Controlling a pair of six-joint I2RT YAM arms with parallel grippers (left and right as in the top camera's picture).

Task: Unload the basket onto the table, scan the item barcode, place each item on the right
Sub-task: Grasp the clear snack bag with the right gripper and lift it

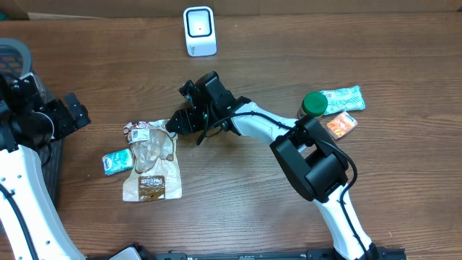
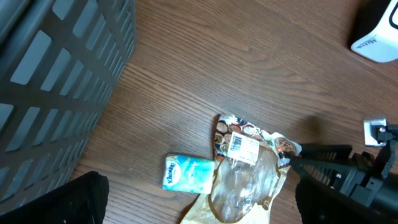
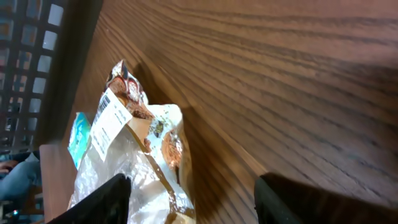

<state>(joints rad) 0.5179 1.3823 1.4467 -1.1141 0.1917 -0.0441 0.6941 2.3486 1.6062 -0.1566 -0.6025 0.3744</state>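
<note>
One bag, label up, lies well front-left of the one scanner, one tissue pack alongside. The right gripper, nearer the scanner, is closing on the bag, and the left gripper, farther off, gapes empty. Wrist views crop the bag's bottom.

The overhead camera looks straight down on most of the table, with the scanner at its far edge. The left wrist camera looks down from some height over the left part, beside the basket. The right wrist camera sits low and close, facing left along the wood. All three views share the snack bag and the tissue pack.
</note>
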